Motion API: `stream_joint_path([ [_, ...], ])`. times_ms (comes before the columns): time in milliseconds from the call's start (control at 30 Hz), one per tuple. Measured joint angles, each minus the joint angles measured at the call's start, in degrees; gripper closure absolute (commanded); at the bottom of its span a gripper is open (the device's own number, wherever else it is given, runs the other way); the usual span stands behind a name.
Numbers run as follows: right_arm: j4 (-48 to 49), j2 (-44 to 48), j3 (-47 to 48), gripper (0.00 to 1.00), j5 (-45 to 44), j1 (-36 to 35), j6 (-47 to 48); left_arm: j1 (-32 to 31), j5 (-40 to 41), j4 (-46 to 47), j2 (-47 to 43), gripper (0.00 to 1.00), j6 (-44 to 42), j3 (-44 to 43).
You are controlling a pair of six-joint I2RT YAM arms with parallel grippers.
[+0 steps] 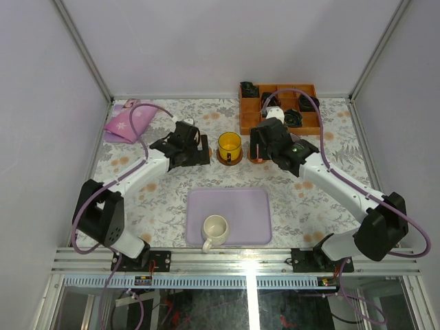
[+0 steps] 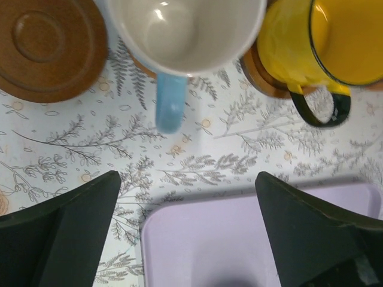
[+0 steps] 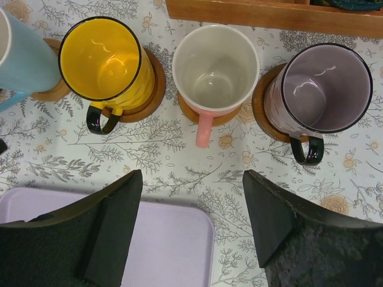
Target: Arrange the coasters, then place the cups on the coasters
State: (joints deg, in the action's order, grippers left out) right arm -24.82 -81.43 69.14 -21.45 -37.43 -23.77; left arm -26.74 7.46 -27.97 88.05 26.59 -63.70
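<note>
Cream cup point(image 1: 215, 230) on tray point(image 1: 242, 212), not yet on spare coaster point(image 2: 48, 45). Ceramic: likely rigid, light, slick, chippable; take by rim or handle. Left gripper point(image 2: 187, 179), right gripper point(image 3: 191, 174): spread wide, empty.

Ahead of the right gripper point(image 3: 191, 179): yellow ceramic mug point(image 3: 102, 60) left, pink-handled ceramic mug point(image 3: 215, 69) centre, purple ceramic mug point(image 3: 326, 86) right, each on a round wooden coaster point(image 3: 157, 84). Ahead of the left gripper point(image 2: 188, 176): light blue ceramic mug point(image 2: 185, 30), bare grooved wooden coaster point(image 2: 48, 48) leftward.
</note>
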Motion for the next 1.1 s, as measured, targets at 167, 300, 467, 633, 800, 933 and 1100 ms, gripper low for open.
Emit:
stream_joint_path([
  [167, -0.2, 1.0, 0.0, 0.21, -0.5, 0.0, 0.4, -2.6, -3.2, -2.8, -3.1, 0.0, -1.6, 0.3],
  [300, -0.4, 1.6, 0.0, 0.14, -0.9, 0.0, 0.8, -4.8, -7.5, -9.5, -10.3, 0.0, -2.6, 1.4],
  [467, -1.6, 1.7, -0.1, 0.0, -1.8, 0.0, 1.2, -8.4, -12.7, -20.3, -18.6, 0.0, -3.0, 1.4],
  [633, -2.1, 1.7, -0.3, 0.01, -1.9, 0.1, 1.8, -14.1, -16.4, -27.1, -23.3, 0.0, 0.1, 3.4],
  [800, -2.1, 1.8, -0.3, 0.01, -1.9, 0.1, 2.5, -23.0, -17.2, -27.9, -29.7, 0.0, 7.4, 12.3],
  [933, -2.0, 3.0, -0.9, 0.01, -1.9, 0.1, 2.7, -28.6, -16.2, -26.5, -34.8, 0.0, 13.1, 18.2],
  [1100, -1.8, 5.0, -2.2, 0.01, -1.9, 0.1, 2.7, -37.2, -12.3, -22.2, -36.0, 0.0, 18.9, 22.7],
])
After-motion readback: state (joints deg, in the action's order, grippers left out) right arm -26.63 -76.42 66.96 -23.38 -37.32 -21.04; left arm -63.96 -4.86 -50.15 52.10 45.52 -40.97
